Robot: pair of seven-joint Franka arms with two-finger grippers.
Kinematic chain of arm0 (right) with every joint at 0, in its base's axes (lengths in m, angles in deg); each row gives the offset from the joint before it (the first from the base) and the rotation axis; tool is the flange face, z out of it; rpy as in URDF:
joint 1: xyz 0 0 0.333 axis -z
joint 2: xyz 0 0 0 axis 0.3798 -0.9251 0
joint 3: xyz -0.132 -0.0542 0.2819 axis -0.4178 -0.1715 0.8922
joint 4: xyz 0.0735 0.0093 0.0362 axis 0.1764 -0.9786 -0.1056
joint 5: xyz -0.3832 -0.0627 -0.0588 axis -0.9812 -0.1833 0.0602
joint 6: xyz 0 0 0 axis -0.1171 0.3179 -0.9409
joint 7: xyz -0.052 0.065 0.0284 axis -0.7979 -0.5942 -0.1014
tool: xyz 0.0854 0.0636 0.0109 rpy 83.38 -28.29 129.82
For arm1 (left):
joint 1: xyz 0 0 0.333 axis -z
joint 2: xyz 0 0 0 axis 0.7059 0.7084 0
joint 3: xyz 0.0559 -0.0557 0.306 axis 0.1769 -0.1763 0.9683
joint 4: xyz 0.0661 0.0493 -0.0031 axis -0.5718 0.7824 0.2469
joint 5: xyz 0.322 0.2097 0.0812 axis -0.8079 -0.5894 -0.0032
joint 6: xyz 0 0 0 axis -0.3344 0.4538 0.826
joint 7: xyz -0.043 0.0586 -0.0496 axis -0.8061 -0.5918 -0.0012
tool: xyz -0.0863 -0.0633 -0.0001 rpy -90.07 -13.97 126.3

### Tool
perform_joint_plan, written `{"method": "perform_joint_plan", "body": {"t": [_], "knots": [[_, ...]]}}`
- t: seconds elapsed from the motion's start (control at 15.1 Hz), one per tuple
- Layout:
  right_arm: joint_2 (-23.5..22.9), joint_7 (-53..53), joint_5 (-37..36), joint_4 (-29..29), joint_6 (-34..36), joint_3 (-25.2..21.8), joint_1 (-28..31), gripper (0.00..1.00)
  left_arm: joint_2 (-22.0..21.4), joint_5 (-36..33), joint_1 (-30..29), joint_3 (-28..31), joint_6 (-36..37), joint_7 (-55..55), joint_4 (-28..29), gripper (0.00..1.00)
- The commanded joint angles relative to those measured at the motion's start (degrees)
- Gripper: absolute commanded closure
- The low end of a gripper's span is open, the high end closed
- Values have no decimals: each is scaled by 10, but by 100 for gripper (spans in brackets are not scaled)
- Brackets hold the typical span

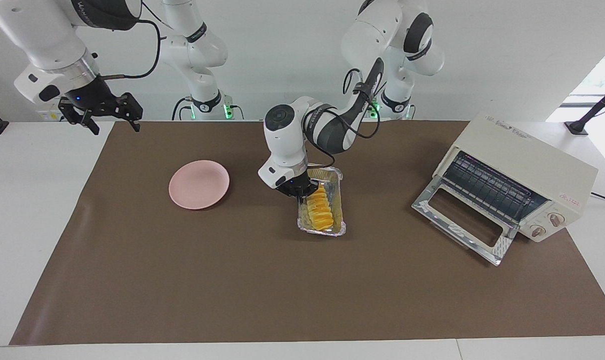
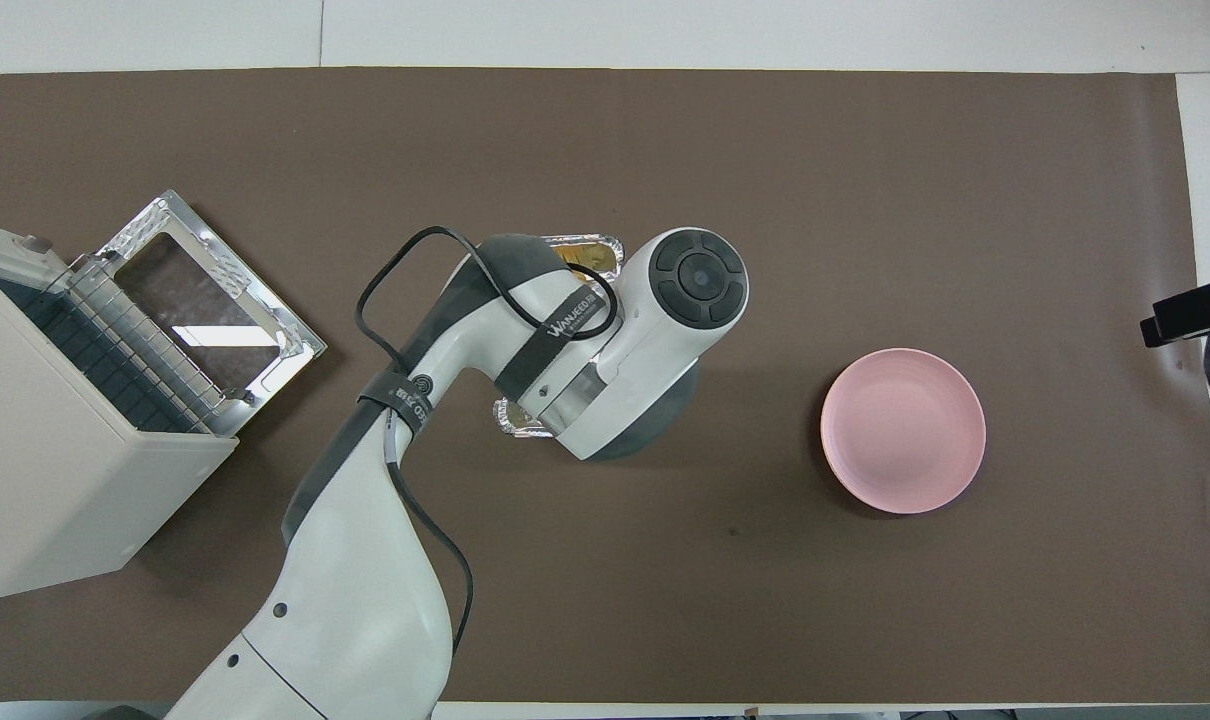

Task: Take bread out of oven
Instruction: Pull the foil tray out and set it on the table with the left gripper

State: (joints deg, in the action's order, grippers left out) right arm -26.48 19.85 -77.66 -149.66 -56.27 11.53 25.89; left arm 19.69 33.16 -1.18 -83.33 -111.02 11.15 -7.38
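Observation:
The golden ridged bread [image 1: 319, 210] lies in a crinkled silver foil tray [image 1: 337, 206] at the middle of the brown mat, outside the oven [image 1: 527, 162]. My left gripper [image 1: 300, 194] is shut on the tray's rim at the side toward the pink plate. The oven stands at the left arm's end with its door [image 1: 460, 221] folded down and its wire rack bare. From overhead, the left arm covers most of the tray [image 2: 587, 243], and the oven [image 2: 55, 470] shows beside it. My right gripper [image 1: 102, 116] waits open, up in the air over the mat's edge at the right arm's end.
A round pink plate [image 1: 199, 184] lies on the mat [image 1: 232, 280] toward the right arm's end, also seen from overhead [image 2: 903, 430]. The oven's open door [image 2: 215, 300] juts out over the mat toward the tray.

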Motion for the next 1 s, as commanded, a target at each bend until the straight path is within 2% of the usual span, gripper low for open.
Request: {"method": "perform_joint_plan", "body": {"t": [0.0,0.07,0.13,0.27,0.33,0.47,0.53,0.66,0.93], "knots": [[12,-3,-1,-15,3,9,7,0,-13,10,0,6,-27,12,29,100],[12,-5,-1,-15,2,9,6,0,-12,10,0,6,-30,12,29,100],[13,-7,-1,-15,2,10,5,0,-12,10,0,6,-31,10,28,62],[13,-8,-1,-15,1,10,5,0,-13,9,2,9,-22,4,22,13],[14,-7,-1,-20,-1,10,5,0,-14,9,2,11,-20,4,16,0],[20,-10,-1,-29,-4,14,3,0,-22,9,-7,14,-2,5,4,0],[22,-16,-1,-36,-8,15,-2,0,-47,10,-23,17,8,7,4,0],[22,-65,-1,-42,-25,15,-29,0,-102,11,-89,16,44,13,6,0],[19,-197,0,-71,-85,15,-111,0,-178,11,-188,16,127,50,4,0]]}}
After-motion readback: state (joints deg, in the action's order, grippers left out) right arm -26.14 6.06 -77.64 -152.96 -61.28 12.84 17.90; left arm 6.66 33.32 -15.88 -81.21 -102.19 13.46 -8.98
